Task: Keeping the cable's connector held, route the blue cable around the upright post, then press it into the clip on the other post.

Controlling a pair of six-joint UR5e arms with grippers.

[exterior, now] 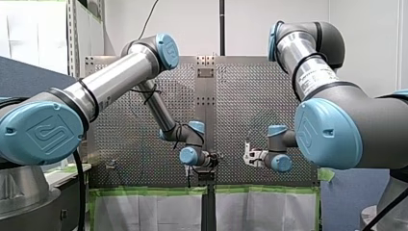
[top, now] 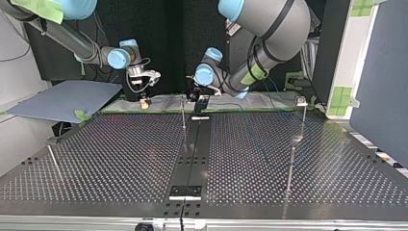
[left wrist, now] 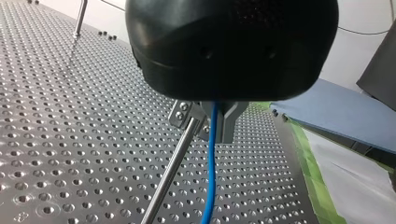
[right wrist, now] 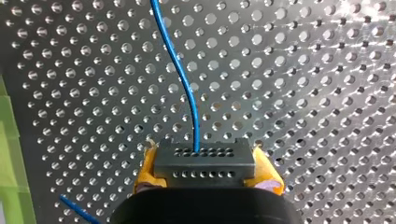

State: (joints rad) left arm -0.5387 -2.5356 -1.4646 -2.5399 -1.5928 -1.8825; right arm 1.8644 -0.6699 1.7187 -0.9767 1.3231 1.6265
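blue cable [left wrist: 211, 177] pinched between left fingers [left wrist: 229, 123], beside post [left wrist: 170, 172]; right fingers [right wrist: 267, 170] clamp connector [right wrist: 204, 164].

Black connector [right wrist: 204, 163] with two rows of holes; thin blue cable [right wrist: 187, 84] leaves its middle, gently curved; slim upright post [top: 183, 114] stands upper centre in the top view; clip [top: 301, 101] tops the other post [top: 303, 120], upper right.
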